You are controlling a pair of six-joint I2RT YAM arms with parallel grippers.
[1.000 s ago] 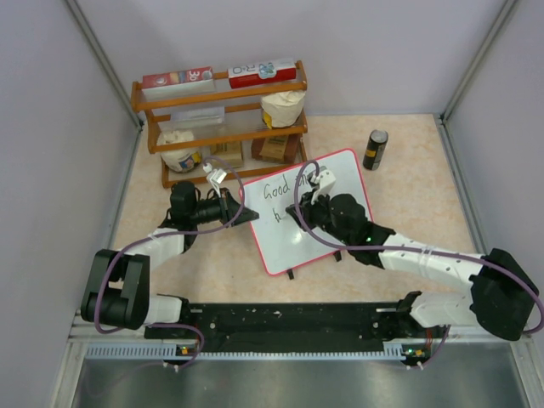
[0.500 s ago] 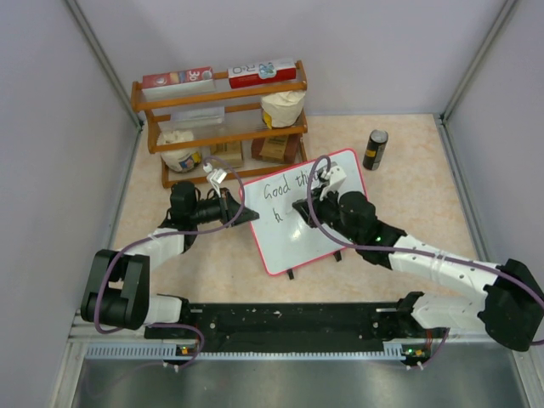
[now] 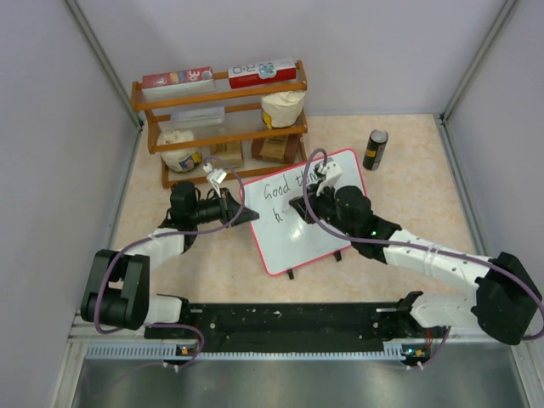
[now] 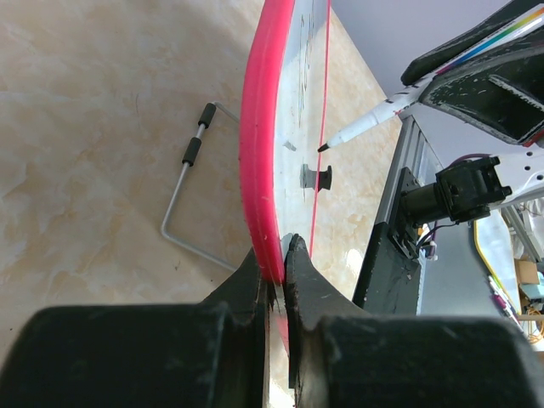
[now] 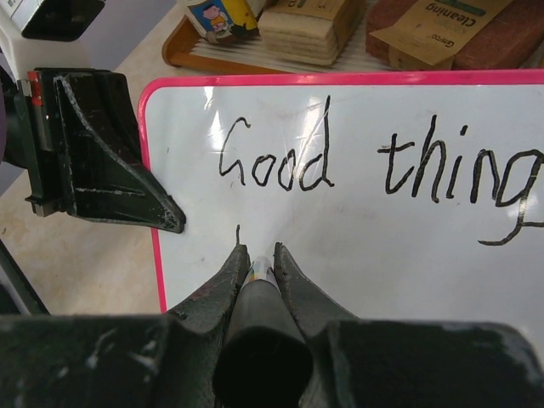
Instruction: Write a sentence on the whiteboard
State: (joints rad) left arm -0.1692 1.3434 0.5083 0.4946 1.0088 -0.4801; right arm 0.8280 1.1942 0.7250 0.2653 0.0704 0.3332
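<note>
The whiteboard [image 3: 310, 231], white with a red-pink frame, stands tilted at the table's middle. Black handwriting on it reads "Good thing" [image 5: 374, 161] on the first line, with the start of a letter [image 3: 277, 216] below. My left gripper [image 3: 252, 213] is shut on the board's left edge [image 4: 259, 195]. My right gripper [image 3: 297, 206] is shut on a marker [image 5: 259, 276] over the second line; the marker's tip [image 4: 325, 148] points at the board's face. The right arm hides the end of the first line in the top view.
A wooden shelf rack [image 3: 221, 127] with boxes and bags stands behind the board. A dark can [image 3: 375, 150] stands at the back right. A wire stand leg [image 4: 189, 191] lies on the table behind the board. Grey walls enclose the table.
My right gripper has moved up slightly with the marker, near the start of the second line. The left gripper and board have not moved.
</note>
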